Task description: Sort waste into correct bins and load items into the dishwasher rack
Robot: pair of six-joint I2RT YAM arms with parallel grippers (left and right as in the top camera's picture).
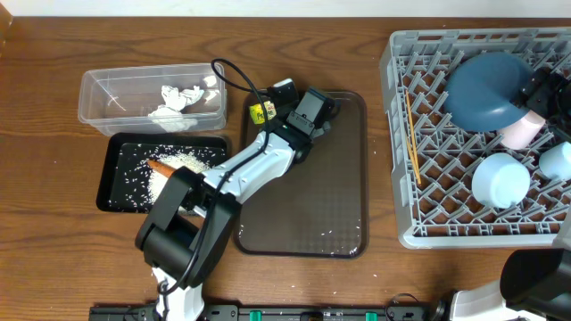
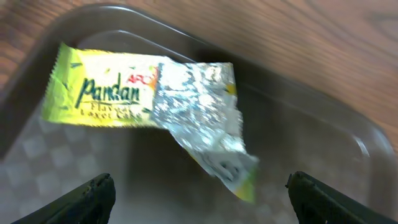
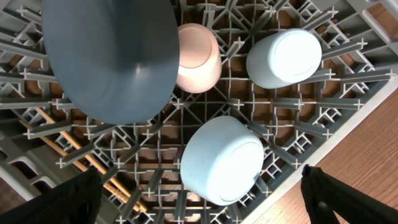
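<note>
The yellow-green printed wrapper (image 2: pixel 155 99) lies torn open in the far-left corner of the brown serving tray (image 2: pixel 311 137). My left gripper (image 2: pixel 202 199) hovers over it, open and empty. In the overhead view the wrapper (image 1: pixel 260 111) shows just beyond the left gripper (image 1: pixel 278 101). The clear tub (image 1: pixel 98 107) holds crumpled tissue (image 1: pixel 178 96). The black tray (image 1: pixel 116 178) holds rice (image 1: pixel 183 160) and the orange stick (image 1: pixel 163 167). In the rack (image 1: pixel 397 53) sit the dark-blue bowl (image 1: pixel 486 89), white cup (image 1: pixel 520 129), small light-blue bowl (image 1: pixel 500 178), pink cup (image 1: pixel 558 160) and chopsticks (image 1: pixel 412 138). My right gripper (image 3: pixel 202 199) hangs open above the small bowl (image 3: pixel 222 160).
The brown serving tray (image 1: pixel 339 196) lies between the bins and the rack, with a few rice grains near its front edge. My left arm (image 1: pixel 241 174) stretches across the tray's left side. A black cable (image 1: pixel 234 76) loops over the tub's right end.
</note>
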